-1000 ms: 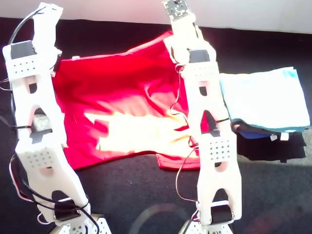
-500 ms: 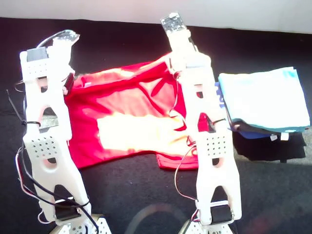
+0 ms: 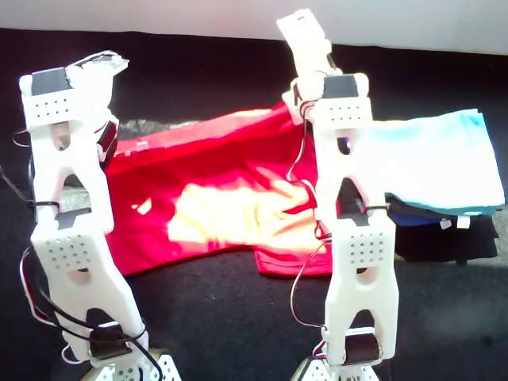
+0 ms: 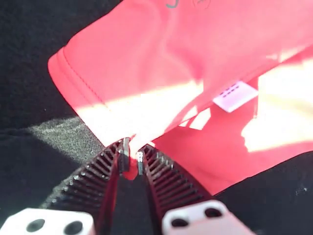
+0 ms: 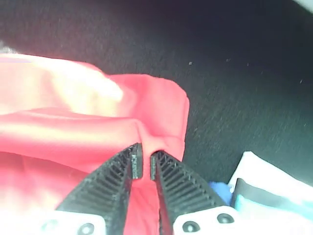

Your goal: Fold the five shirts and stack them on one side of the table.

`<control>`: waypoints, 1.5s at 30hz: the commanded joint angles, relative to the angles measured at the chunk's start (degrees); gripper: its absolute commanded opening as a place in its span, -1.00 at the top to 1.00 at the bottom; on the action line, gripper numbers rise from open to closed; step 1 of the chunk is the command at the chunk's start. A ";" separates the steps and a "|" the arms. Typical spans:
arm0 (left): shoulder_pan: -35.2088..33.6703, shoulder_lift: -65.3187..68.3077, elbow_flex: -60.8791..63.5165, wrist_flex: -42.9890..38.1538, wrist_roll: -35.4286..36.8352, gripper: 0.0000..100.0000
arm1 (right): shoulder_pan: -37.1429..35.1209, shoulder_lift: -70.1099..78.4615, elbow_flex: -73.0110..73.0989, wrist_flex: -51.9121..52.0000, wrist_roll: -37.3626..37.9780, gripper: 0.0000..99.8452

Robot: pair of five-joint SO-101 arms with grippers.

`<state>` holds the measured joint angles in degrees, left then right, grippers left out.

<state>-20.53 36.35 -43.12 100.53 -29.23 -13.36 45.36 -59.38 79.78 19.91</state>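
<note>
1. The left gripper point(image 4: 132, 157) is noted with jaws pinched together on an edge of the red shirt point(image 4: 161, 63). The cloth fans away ahead of the tips.
2. The right gripper point(image 5: 144, 161) is likewise clamped on a raised ridge of the same shirt.
3. Compared with a second ago, the held far edge is found carried in toward the arm bases, and the shirt's spread is shortened.
4. A first fold is judged under way and not yet laid down.
5. Beyond the right jaws, the folded stack point(image 3: 444, 167) is seen on the table point(image 3: 198, 333), just beside the red shirt.
</note>
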 commanded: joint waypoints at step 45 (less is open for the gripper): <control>0.31 -44.00 77.85 -32.18 -2.64 0.98 | 4.62 -68.70 100.88 -25.27 -7.65 0.99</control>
<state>-20.53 -5.41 30.90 75.47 -31.78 -10.37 -20.92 39.25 58.24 12.00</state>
